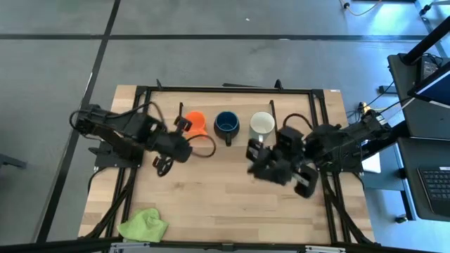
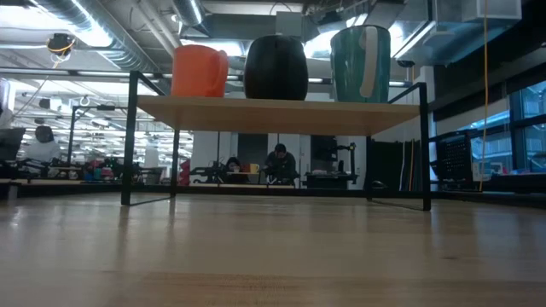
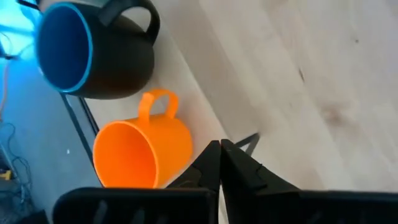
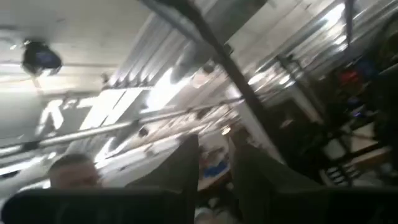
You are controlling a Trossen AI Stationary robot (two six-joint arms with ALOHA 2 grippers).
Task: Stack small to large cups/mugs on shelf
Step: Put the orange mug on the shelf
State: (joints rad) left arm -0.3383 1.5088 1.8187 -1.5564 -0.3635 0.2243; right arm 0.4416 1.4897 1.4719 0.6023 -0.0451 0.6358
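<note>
On the shelf stand all three mugs in a row, orange mug, dark blue mug, white mug. Just beyond the left gripper, fingers pressed together and empty, sits the orange one, upright. The right gripper, nearer the white mug, has its fingers slightly apart.

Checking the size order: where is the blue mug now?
In the high view, the blue mug stands mid-shelf, between the orange mug on its left and the white mug.
</note>
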